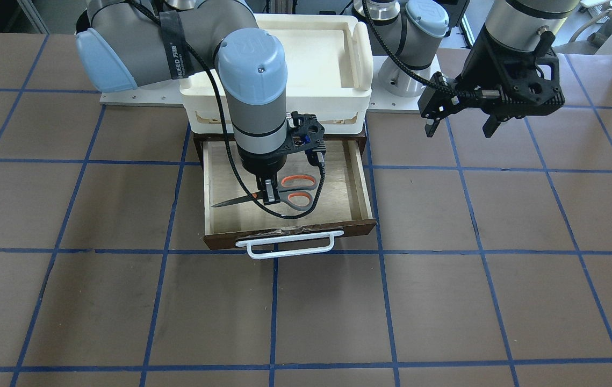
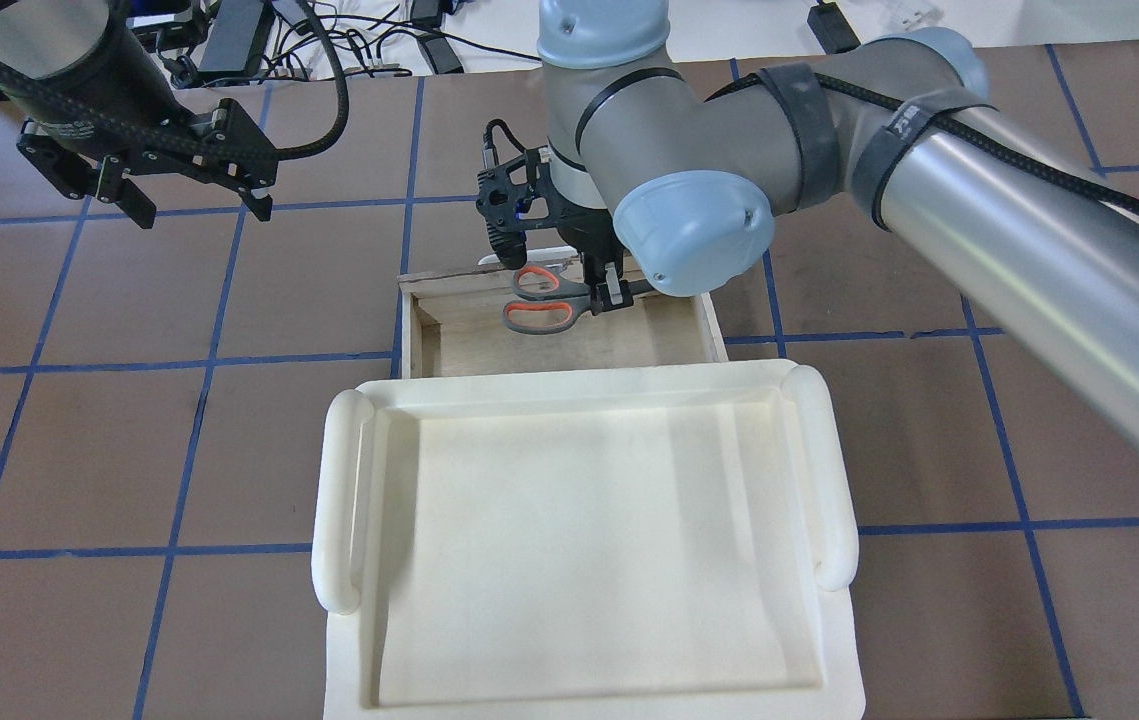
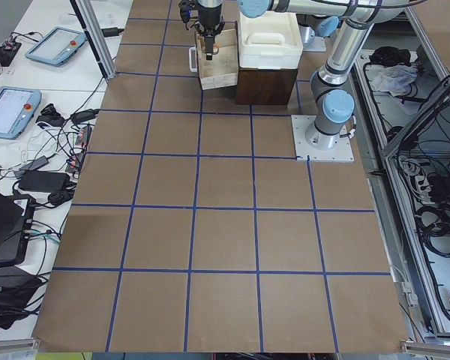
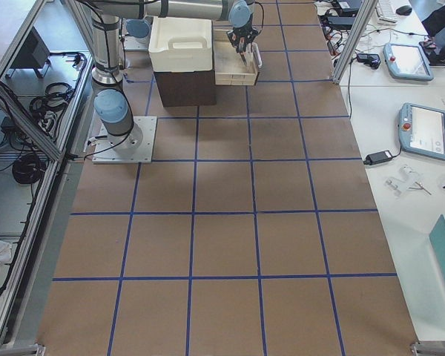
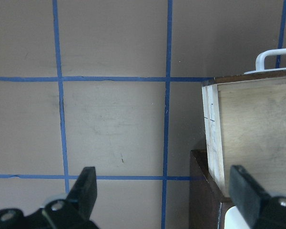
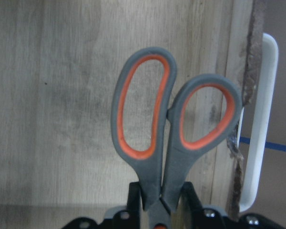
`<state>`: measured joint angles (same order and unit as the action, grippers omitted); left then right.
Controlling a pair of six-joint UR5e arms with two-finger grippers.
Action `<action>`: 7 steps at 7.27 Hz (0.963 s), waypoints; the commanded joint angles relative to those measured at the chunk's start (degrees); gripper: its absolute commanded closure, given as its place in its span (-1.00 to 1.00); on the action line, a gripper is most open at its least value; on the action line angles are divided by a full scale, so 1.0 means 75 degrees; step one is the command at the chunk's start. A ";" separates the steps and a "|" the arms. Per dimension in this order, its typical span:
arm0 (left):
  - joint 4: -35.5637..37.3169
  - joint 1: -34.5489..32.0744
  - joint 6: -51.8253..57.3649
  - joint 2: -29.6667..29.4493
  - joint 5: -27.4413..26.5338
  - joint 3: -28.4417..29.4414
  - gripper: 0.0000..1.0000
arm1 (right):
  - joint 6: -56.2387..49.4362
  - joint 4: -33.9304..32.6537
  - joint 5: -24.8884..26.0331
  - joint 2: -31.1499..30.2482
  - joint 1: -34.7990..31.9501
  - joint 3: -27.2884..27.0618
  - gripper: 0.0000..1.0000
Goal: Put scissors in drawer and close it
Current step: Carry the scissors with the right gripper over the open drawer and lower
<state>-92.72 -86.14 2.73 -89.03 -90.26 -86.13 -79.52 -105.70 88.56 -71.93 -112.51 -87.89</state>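
The drawer (image 1: 362, 177) stands pulled open, its white bar handle (image 1: 284, 244) facing away from the robot. The scissors (image 1: 297, 191), grey with orange-red inner loops, lie level inside the drawer's walls, blades closed. My right gripper (image 1: 270, 196) is shut on the scissors near the pivot. Whether they touch the floor I cannot tell. The right wrist view shows both loops (image 6: 171, 124) above the fingers (image 6: 135, 195) and the plywood floor (image 6: 62, 95) behind. My left gripper (image 1: 459, 130) hangs open and empty over the table beside the drawer, whose side wall (image 5: 252, 129) shows in its wrist view.
A white plastic tray (image 2: 339, 500) sits on top of the dark brown cabinet (image 1: 196, 145) that houses the drawer. The right arm's wrist (image 2: 689, 230) hangs over the drawer. Brown table surface (image 1: 445, 301) with blue tape lines lies all around.
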 commanded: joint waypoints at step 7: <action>0.0000 0.0000 0.0000 0.0012 0.0000 0.0000 -1.00 | 0.0583 -0.0098 0.0098 0.0358 -0.0387 0.0082 -1.00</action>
<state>-92.72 -86.13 2.73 -88.95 -90.26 -86.13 -75.09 -105.96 88.81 -68.43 -116.00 -87.45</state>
